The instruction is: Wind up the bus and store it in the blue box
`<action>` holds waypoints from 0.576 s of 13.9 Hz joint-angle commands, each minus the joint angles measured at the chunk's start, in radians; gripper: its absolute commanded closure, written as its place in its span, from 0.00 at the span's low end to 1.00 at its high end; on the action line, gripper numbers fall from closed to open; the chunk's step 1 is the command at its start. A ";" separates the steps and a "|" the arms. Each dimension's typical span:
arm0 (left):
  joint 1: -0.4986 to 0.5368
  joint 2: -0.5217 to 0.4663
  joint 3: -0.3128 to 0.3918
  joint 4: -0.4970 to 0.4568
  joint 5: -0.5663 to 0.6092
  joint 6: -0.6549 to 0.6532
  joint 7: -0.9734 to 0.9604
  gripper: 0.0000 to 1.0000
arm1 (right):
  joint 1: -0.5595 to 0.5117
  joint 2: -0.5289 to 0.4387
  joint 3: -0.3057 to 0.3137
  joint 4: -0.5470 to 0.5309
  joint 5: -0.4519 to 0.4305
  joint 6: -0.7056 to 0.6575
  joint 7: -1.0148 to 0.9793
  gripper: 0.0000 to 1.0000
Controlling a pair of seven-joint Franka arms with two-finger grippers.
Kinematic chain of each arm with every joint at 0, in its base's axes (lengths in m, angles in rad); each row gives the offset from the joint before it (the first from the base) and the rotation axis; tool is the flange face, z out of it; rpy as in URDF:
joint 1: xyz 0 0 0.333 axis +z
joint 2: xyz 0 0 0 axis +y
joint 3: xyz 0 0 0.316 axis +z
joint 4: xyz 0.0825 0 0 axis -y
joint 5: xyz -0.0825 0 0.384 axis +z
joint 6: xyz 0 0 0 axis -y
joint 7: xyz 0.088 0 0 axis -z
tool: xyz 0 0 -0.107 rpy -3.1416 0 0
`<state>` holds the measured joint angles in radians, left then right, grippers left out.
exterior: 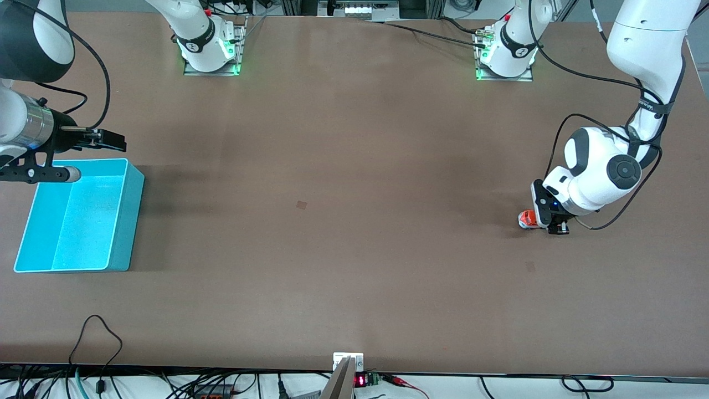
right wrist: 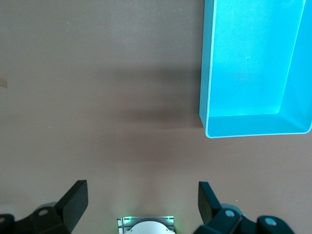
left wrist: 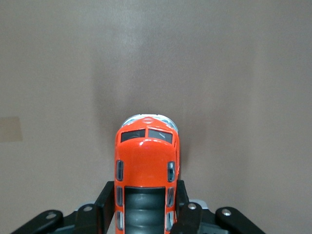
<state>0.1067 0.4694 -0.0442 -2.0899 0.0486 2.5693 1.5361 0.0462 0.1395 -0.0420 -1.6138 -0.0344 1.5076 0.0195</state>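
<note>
Only the left wrist view shows the left claw (left wrist: 144, 207) clenched on the bus (left wrist: 146, 168), low on the surface (exterior: 354, 221). The right claw (right wrist: 142, 201), spread wide, waits near the blue box (exterior: 130, 221).

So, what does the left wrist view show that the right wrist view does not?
Only the left wrist view shows the bus, orange with dark windows, with the left gripper shut on its sides, on the table.

Only the right wrist view shows the blue box, nothing visible in it, and the right gripper with jaws wide open, holding nothing, above the table beside the box.

Both share the brown table.
</note>
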 commanded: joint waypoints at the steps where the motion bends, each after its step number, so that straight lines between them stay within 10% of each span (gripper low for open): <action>1: 0.034 0.049 -0.010 0.005 0.063 -0.003 0.013 0.74 | -0.008 -0.001 -0.006 0.006 0.010 0.002 0.010 0.00; 8: 0.119 0.103 -0.010 0.037 0.151 -0.003 0.027 0.74 | -0.019 0.000 -0.009 0.026 0.014 -0.009 0.010 0.00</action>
<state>0.1834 0.4777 -0.0451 -2.0813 0.1627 2.5677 1.5381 0.0363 0.1386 -0.0540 -1.6042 -0.0343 1.5102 0.0203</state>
